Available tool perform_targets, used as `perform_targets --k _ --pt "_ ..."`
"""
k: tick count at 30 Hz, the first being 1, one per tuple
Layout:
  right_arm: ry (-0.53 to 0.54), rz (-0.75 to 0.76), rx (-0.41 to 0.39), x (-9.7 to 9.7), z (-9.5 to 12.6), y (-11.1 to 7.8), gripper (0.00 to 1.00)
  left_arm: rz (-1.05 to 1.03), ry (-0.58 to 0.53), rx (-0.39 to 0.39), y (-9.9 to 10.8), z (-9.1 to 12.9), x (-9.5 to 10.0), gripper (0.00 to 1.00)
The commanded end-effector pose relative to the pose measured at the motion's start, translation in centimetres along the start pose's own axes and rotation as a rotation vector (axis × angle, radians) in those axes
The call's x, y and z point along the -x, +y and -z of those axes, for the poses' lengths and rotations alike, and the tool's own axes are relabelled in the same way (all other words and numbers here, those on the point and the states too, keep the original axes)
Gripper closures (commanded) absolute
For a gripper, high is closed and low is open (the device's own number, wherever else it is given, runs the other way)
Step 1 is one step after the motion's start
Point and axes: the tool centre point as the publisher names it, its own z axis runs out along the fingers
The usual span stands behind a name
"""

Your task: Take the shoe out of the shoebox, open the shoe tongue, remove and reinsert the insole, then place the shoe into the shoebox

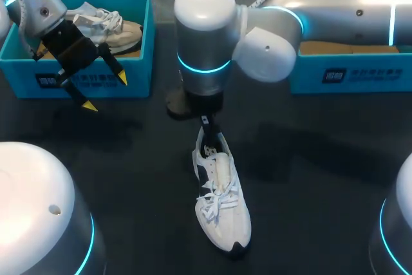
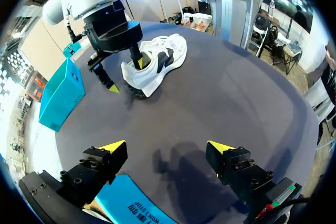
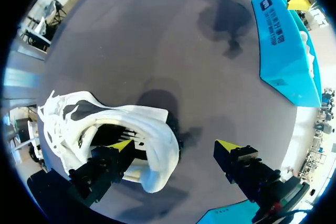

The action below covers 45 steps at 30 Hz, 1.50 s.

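Right pincer point(image 3: 175, 144) stands released at the heel of the white shoe point(image 1: 222, 204). 1 finger dips inside the opening and the other is outside, clear of the heel, likely to reach the insole. The shoe lies on the dark worktop point(image 1: 309, 178). Left pincer point(image 1: 106, 93), also released, hangs well apart from the shoe, by a blue box point(image 1: 138, 75). The insole shows inside the shoe's dark opening.

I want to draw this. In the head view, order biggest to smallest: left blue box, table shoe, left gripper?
1. Left turquoise cardboard shoebox
2. White-and-black laced sneaker
3. Left black yellow-tipped gripper, nearer the camera, so unsure
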Motion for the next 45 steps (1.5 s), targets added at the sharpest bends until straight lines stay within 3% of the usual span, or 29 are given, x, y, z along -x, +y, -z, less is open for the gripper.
perform_targets --k 1,15,22,23,24,30,33,35,38,45 --pt "0.007 0.001 0.003 0.4 -1.1 0.3 0.0 0.0 0.005 0.001 0.0 0.1 0.1 0.0" --pt "0.019 -0.033 0.008 0.6 -3.0 -0.6 0.02 0.0 0.005 0.001 0.0 0.1 0.1 0.0" --pt "0.036 -0.042 0.011 0.8 -3.9 -1.2 0.11 0.0 0.005 0.001 0.0 0.1 0.1 0.0" --pt "0.038 -0.045 0.014 0.8 -4.1 -1.2 0.14 0.0 0.005 0.001 0.0 0.1 0.1 0.0" --pt "0.041 -0.046 0.014 0.8 -4.2 -1.2 0.24 0.0 0.005 0.001 0.0 0.1 0.1 0.0" --pt "0.053 -0.049 0.017 0.8 -4.8 -1.1 0.5 0.0 0.005 0.001 0.0 0.1 0.1 0.0" --pt "0.059 -0.051 0.018 0.7 -4.9 -1.1 0.51 0.0 0.005 0.001 0.0 0.1 0.1 0.0" --pt "0.06 -0.052 0.018 0.6 -4.8 -1.0 0.56 0.0 0.005 0.001 0.0 0.1 0.1 0.0" --pt "0.059 -0.056 0.013 0.4 -4.6 -0.9 1.0 0.0 0.005 0.001 0.0 0.1 0.1 0.0" --pt "0.046 -0.069 0.0 -0.2 -3.8 -0.8 1.0 0.0 0.005 0.001 0.0 0.1 0.1 0.0"
